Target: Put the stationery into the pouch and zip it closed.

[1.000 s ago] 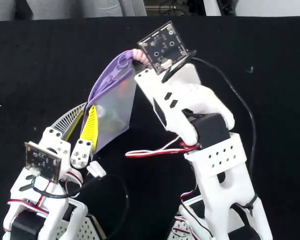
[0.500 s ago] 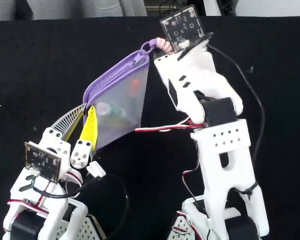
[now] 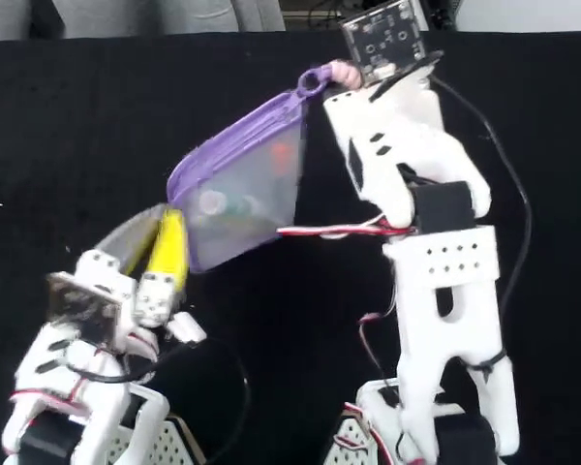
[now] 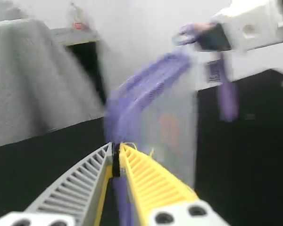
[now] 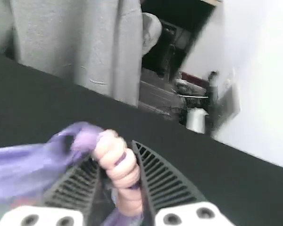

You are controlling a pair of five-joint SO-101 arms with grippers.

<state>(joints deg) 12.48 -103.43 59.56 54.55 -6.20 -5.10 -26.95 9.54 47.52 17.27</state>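
Fingers of the right gripper [image 5: 115,153] are pinching the pink zipper pull [image 5: 114,162]; fingers of the left gripper [image 4: 116,149] are clamping the opposite corner of the purple pouch [image 3: 242,184], which is therefore hanging taut above the worktop [image 3: 77,116], stationery [image 3: 223,205] inside and zip apparently closed. The right arm is standing raised and extended, the left crouching low.

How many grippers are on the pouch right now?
2. The left gripper clamps the pouch's lower end; the right gripper grips the pink zipper pull at its raised far end.
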